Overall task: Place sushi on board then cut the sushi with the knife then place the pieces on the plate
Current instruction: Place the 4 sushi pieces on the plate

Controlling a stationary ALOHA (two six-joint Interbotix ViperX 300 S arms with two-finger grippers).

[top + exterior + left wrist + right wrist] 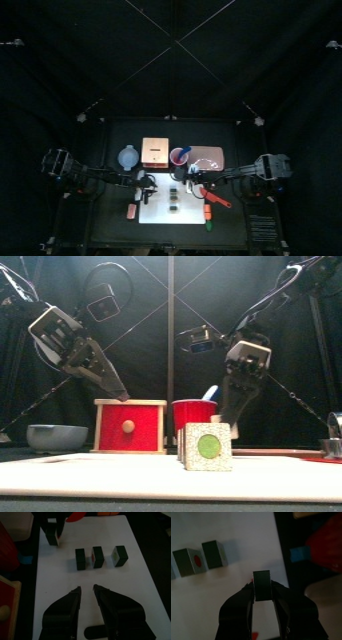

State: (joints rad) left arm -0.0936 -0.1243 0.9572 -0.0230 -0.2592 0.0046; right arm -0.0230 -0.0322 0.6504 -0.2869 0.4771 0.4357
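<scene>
The right gripper (262, 592) pinches one sushi piece (262, 579) mid-frame; three other pieces (97, 557) stand on the white cutting board (158, 218). The left gripper (87, 588) hovers narrow and empty. Best to lift straight, then set it flat on the pink tray (211, 152), right of centre.

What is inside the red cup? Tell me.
A blue knife sticks up out of the red cup. The cup's wall hides its lower part and anything else inside.

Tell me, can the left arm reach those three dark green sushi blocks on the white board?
Probably yes: the left tool faces the sushi blocks across bare white board, nothing between.
</scene>
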